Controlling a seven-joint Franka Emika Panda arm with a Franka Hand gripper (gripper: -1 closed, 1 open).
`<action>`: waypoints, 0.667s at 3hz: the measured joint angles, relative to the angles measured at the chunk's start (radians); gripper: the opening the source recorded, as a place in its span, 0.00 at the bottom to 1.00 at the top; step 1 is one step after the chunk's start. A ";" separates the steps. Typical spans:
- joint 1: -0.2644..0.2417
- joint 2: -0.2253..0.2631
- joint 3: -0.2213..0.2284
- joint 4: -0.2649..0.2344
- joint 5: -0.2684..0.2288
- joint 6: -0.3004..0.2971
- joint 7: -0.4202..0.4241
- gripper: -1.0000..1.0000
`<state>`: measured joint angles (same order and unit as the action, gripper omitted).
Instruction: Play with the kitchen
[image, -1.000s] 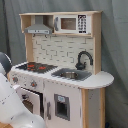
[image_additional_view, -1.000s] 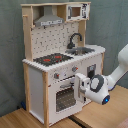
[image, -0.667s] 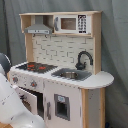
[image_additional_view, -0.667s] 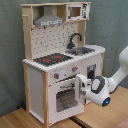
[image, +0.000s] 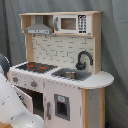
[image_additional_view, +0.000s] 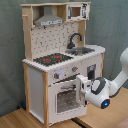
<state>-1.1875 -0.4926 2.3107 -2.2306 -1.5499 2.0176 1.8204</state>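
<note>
The kitchen (image: 60, 75) is a white and light-wood toy with a black-red stovetop (image: 36, 66), a sink with a black faucet (image: 82, 60), a grey hood (image: 39, 30) and a microwave (image: 70, 23). In the second exterior view the kitchen (image_additional_view: 55, 55) faces right, and my gripper (image_additional_view: 80, 86) is at its front, against the edge of the windowed oven door (image_additional_view: 64, 99), just below the knobs (image_additional_view: 57, 75). In the first exterior view my white arm (image: 14, 107) covers the lower left of the kitchen and hides the gripper.
A grey curtain (image: 115, 50) hangs behind the kitchen. The toy stands on a wooden surface (image_additional_view: 20, 119). My arm's white links (image_additional_view: 117, 80) come in from the second exterior view's right edge.
My wrist has shifted slightly down and toward the second exterior view's right, staying at the oven door. The kitchen itself has not moved.
</note>
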 joint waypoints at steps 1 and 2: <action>0.000 -0.006 0.025 0.026 0.080 -0.032 -0.043 0.00; 0.000 -0.015 0.063 0.059 0.155 -0.078 -0.078 0.00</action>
<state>-1.1880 -0.5073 2.3734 -2.1713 -1.3953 1.9399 1.7429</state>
